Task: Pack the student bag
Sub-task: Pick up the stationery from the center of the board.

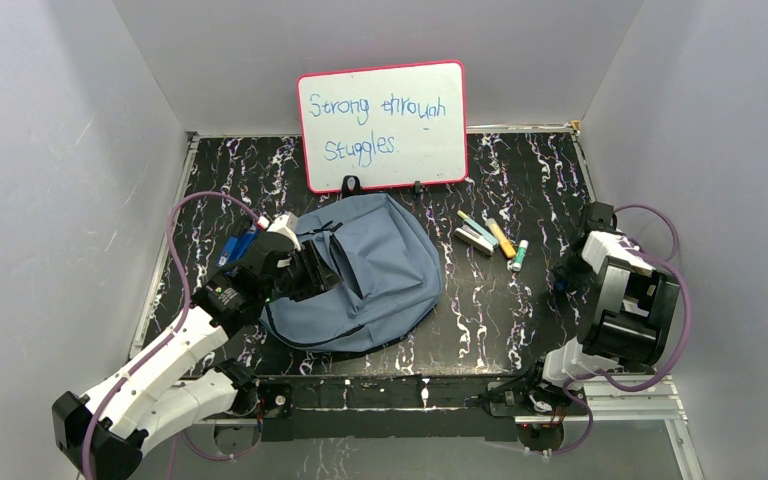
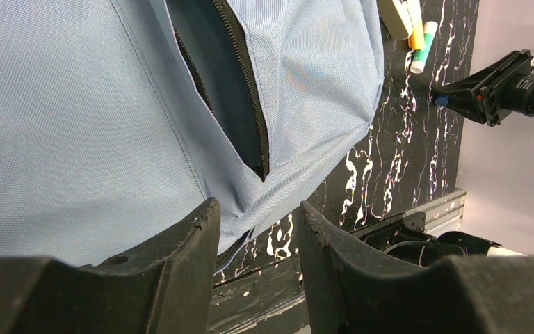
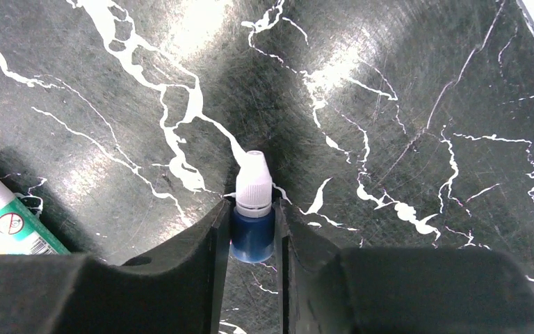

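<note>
Right wrist view: a small blue bottle [image 3: 253,233] with a white dropper cap is seen pinched between the fingers of the right hand [image 3: 251,207], which are pressed to both its sides. The step in hand is judged to be the picking up of this bottle for packing.

The student bag [image 1: 380,270] is laid flat at the middle-left of the desk [image 1: 520,320], its zip pocket [image 2: 229,83] gaping. The left hand [image 2: 257,209] is held at the bag's edge by that opening, fingers partly apart; whether fabric is caught between them cannot be told.

Next, the bottle would have to be carried across, over the markers [image 1: 490,237] lying between, and let go inside the pocket. The mouth should be kept wide, since the cloth is likely to sag.

The desk is of a black, white-veined marble pattern and is closed in by plain pale walls [image 1: 60,150]. A pink-framed whiteboard [image 1: 383,125] is propped at the back.
</note>
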### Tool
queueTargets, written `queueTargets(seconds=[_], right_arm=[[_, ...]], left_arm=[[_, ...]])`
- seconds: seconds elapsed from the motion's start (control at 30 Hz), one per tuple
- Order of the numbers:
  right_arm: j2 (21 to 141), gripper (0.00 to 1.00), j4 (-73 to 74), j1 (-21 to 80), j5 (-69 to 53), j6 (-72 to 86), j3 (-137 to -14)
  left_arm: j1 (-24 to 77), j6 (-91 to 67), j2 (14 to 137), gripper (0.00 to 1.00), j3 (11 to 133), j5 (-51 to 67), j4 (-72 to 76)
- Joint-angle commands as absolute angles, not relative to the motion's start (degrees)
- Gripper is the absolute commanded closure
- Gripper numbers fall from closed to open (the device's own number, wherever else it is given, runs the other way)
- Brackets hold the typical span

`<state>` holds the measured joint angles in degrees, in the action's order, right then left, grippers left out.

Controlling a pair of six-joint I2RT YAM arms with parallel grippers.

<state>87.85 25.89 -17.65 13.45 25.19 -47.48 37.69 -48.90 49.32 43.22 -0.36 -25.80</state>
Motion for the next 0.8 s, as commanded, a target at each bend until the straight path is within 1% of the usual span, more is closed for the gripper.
queueTargets(seconds=[0.0,0.07,0.17,0.27,0.4,0.47,0.6,0.67,0.77], right_arm=[[87.1,0.68,25.3,-18.0,13.9,24.0,-46.9],[84.9,0.72,25.4,-18.0,11.9,23.6,-47.2],[81.3,0.75,25.9,-18.0,6.4,23.2,-48.4],[76.7,0.8,27.8,-17.9,0.8,23.4,-52.2],[70.1,0.86,28.3,-17.7,-10.6,25.6,-58.3],[67.8,0.87,27.8,-16.6,-16.6,27.5,-60.4],[65.1,0.87,25.7,-10.3,-25.4,32.0,-62.2],[63.5,0.87,22.5,-4.9,-27.5,35.0,-61.4],[61.1,0.88,13.3,5.1,-30.3,40.1,-58.6]], left_arm=[[37.9,-48.9,49.1,0.58,43.4,0.0,-25.8],[37.9,-49.0,49.3,0.58,43.9,0.0,-25.8],[37.9,-49.0,49.9,0.58,45.0,0.0,-25.8],[37.9,-49.0,50.5,0.58,46.5,-0.1,-25.8],[37.9,-50.7,50.8,0.57,48.7,-0.7,-25.4],[38.0,-51.8,51.0,0.57,50.5,-1.0,-24.7],[37.9,-54.5,51.1,0.56,53.0,-0.7,-21.5],[38.0,-55.6,51.4,0.54,53.8,0.0,-19.7],[37.9,-57.3,51.7,0.51,54.3,3.0,-17.6]])
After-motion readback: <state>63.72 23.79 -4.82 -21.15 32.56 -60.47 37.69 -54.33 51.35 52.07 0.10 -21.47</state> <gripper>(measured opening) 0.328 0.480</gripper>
